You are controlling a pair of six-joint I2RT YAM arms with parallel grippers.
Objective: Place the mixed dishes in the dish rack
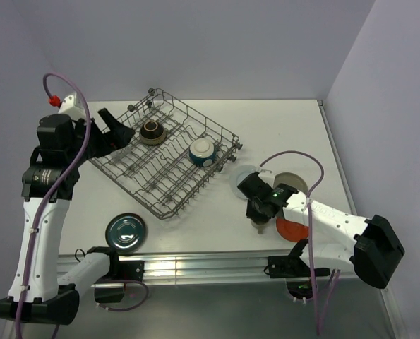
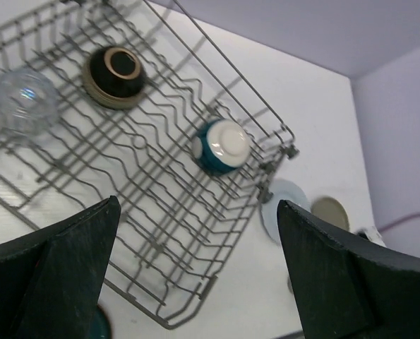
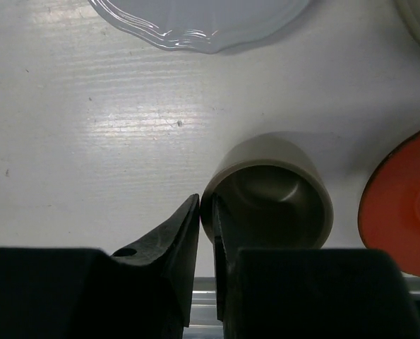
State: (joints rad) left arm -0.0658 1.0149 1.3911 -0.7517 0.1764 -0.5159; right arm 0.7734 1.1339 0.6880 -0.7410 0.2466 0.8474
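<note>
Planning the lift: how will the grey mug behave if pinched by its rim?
The grey mug looks rigid and smooth, so it may slip. The right end effector pinches one wall, off-centre, so the mug will probably tilt when lifted.

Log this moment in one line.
right gripper: pinching grey mug rim | left gripper: open above dish rack | racked: brown bowl, teal bowl, clear glass | table: teal dish, blue plate, cream bowl, saucer

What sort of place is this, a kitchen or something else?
Probably a robotics test bench, not a kitchen: two robot arms bolted to a white table, plain lilac walls, and a dish rack with no sink in view.
</note>
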